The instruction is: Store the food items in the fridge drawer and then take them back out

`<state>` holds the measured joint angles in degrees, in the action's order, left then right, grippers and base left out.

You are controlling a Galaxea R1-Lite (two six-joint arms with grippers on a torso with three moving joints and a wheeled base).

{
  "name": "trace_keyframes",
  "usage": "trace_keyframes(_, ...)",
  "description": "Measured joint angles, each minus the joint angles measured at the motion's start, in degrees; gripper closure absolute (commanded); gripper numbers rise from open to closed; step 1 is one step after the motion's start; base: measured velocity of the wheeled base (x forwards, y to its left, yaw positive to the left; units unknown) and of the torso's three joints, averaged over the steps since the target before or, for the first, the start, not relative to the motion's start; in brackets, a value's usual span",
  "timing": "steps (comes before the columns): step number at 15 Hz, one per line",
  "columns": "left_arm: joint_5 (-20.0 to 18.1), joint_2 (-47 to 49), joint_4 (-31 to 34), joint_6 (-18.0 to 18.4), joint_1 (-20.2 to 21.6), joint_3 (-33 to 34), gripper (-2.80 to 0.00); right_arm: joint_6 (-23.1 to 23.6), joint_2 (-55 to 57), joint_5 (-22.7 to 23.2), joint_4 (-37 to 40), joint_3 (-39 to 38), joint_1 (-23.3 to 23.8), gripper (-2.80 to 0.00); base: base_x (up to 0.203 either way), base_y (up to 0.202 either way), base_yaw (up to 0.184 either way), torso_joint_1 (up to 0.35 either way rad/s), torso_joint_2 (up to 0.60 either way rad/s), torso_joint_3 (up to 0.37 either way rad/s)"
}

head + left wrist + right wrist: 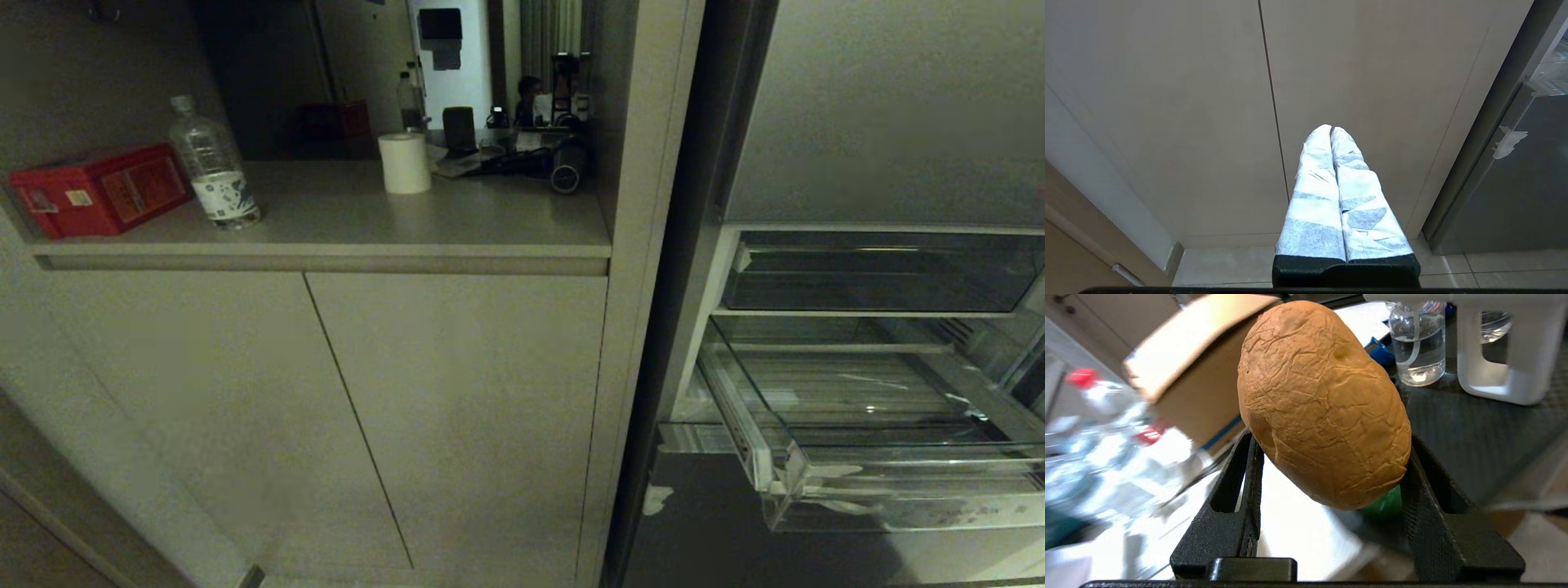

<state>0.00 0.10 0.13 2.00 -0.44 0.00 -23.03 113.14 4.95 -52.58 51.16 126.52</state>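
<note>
A wrinkled orange-brown food item (1323, 404) fills the right wrist view. My right gripper (1331, 441) is shut on it, a black finger pressing each side, and is outside the head view. The fridge drawer (898, 502), a clear shallow bin with white tape scraps on its front corner, stands pulled out at the lower right of the head view with nothing in it. My left gripper (1331, 128) is shut with its white-wrapped fingers together, and it faces the cabinet doors low near the floor.
A darker bin (882, 269) sits above the drawer. The counter at left carries a red box (98, 188), a water bottle (214, 163) and a paper roll (404, 162). Behind the held item are a cardboard box (1188, 367) and water bottles (1419, 339).
</note>
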Motion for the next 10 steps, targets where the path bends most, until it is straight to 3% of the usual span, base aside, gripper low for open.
trace_keyframes(3, 0.00, 0.00, 0.02, 0.00, 0.00, 0.00, 0.00, 0.63, 11.71, -0.11, -4.87, 7.13, 1.46, 0.00, 0.000, 0.000, 0.000, 0.000, 0.00, 0.000)
trace_keyframes(7, 0.00, 0.00, 0.02, 0.00, 0.00, 0.00, 0.00, 2.09, 21.83, -0.13, -0.01, 17.88, 2.47, 0.00, 0.000, 0.000, 0.000, 0.000, 0.00, 0.000)
trace_keyframes(10, 0.00, 0.00, 0.02, 0.01, 0.00, 0.00, 0.00, 2.59, 25.68, -0.24, 1.47, 21.68, 2.94, 0.00, 0.000, 0.000, 0.000, 0.000, 0.00, 0.000)
